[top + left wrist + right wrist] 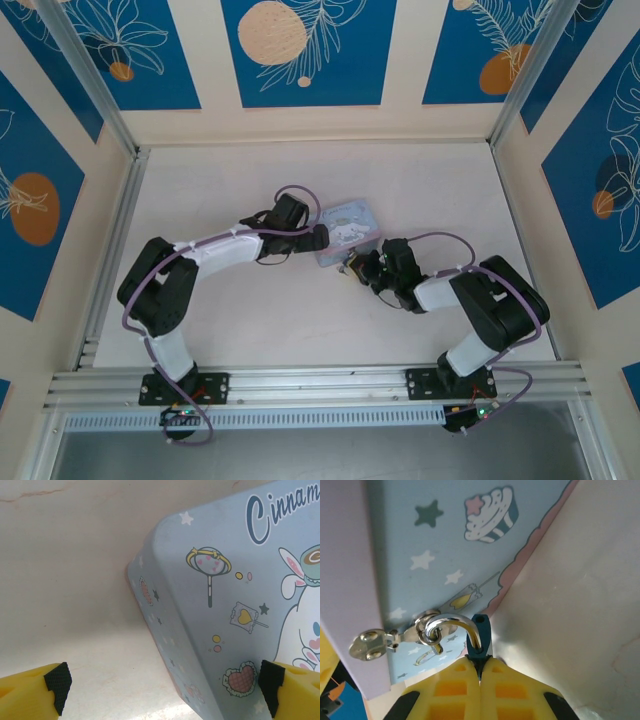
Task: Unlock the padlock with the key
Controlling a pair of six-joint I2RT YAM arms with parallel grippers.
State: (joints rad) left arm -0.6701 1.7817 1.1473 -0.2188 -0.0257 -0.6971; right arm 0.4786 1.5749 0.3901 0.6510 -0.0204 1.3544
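Padlock [480, 630] sits between the tips of our right pincer [480, 666], which is clenched on its blue body. Its silver hoop [451, 622] goes through the ring on the pale blue tin [445, 540]. Our left pincer [165, 685] is spread wide and holds nothing, one pad over the tin, one over the counter [65, 580].

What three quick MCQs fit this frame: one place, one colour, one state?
1. The padlock hangs from:
A) the table edge
B) the tin's hasp
C) a wall hook

2. Padlock body colour:
A) red
B) white
C) teal

3. Left gripper:
A) open
B) shut on the tin
C) shut, empty

Key:
1B, its shackle passes through the hasp ring.
2C, teal shows at the tips of the shut right gripper.
3A, its pads stand wide apart at the tin's corner.
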